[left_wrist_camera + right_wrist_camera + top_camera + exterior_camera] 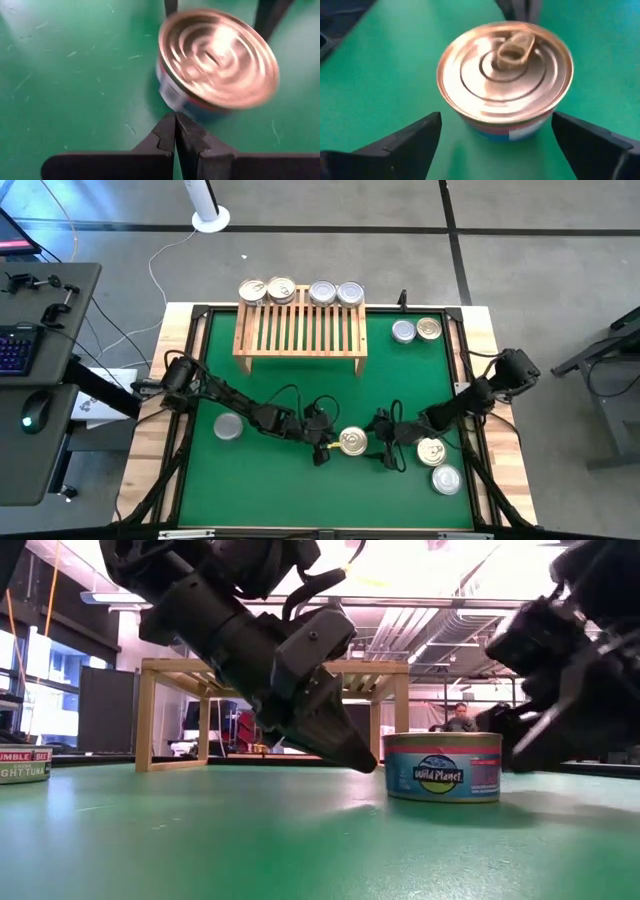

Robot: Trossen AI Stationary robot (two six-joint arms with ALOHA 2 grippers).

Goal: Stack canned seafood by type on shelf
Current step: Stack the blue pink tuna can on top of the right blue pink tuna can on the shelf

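A gold-lidded tin of canned seafood (352, 442) stands upright on the green mat (290, 480), its pull tab (516, 49) up. My left gripper (326, 448) is shut, its tips low by the tin's left side (392, 772). My right gripper (384, 448) is open on the tin's right, one finger (420, 136) on each side of it, short of its wall. The light-wood shelf (300, 332) stands at the far middle, and several tins (322, 292) rest along its far edge. My left gripper's shut fingertips (175, 125) slant down from the table's left to the foot of the tin's side wall (167, 95). I cannot tell whether they touch it. The tin rests on the mat.
Two tins (416, 330) sit on the mat right of the shelf, one grey-lidded tin (228, 426) lies at the left, and two more (438, 464) lie close behind my right gripper. A raised frame (458, 350) borders the mat.
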